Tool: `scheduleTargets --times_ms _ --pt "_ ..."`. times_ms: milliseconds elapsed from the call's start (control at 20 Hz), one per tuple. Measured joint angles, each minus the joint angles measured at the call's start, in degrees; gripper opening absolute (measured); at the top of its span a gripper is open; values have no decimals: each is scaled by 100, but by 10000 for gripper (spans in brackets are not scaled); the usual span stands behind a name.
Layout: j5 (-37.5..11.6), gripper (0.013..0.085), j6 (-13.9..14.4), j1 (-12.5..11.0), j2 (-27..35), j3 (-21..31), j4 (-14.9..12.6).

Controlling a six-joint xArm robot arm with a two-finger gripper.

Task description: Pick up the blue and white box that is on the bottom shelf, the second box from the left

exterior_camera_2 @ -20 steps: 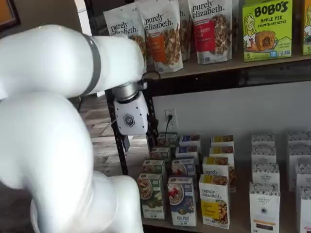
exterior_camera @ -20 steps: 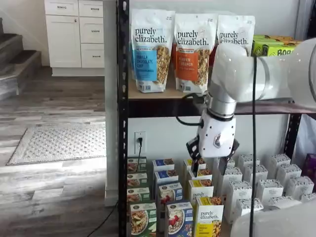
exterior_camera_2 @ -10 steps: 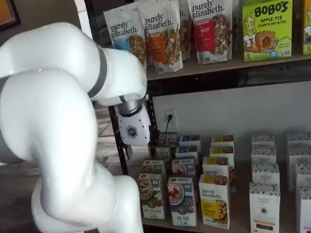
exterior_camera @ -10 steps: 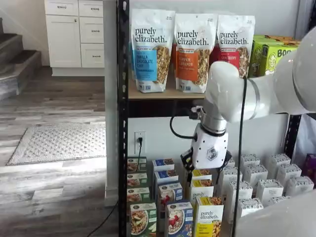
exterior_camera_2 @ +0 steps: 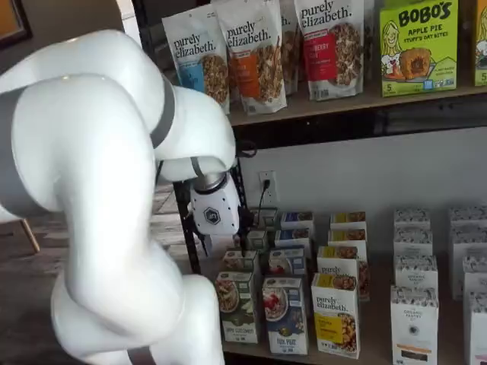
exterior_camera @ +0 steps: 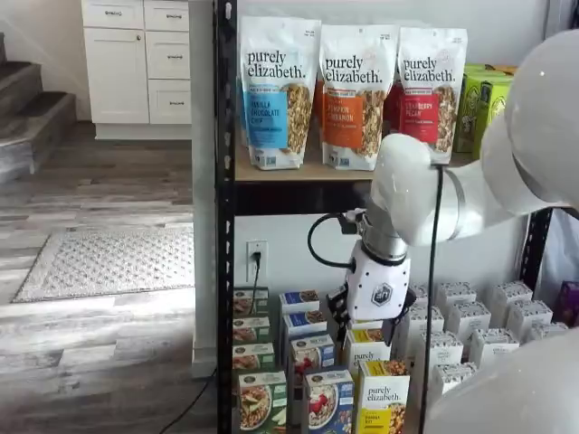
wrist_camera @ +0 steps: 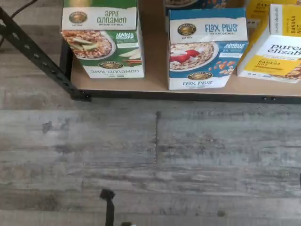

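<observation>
Presently the blue box (wrist_camera: 207,47) stands upright at the front edge of the bottom shelf (wrist_camera: 155,84), labelled Flax Plus in the wrist view. Green box (wrist_camera: 103,40) just beside it on one flank, yellow box (wrist_camera: 277,42) close on the other. In both shelf views the blue box (exterior_camera_2: 285,314) heads its row. Gripper (exterior_camera: 366,324) hangs in front of the shelf, clear of all boxes, holding nothing; the jaws stand at their widest, though their fingers show poorly

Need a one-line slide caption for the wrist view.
Looking down at the shelf's front edge: the Flax Plus box stands between an Apple Cinnamon box and a yellow Purely Elizabeth box.
</observation>
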Motion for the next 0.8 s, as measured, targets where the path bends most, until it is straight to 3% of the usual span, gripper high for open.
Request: scheduleTargets --times_ms 450,800 --pt "-745 850 -161 -102 971 -238 63" --pt "-1242 850 -67 -230 1710 -511 -210"
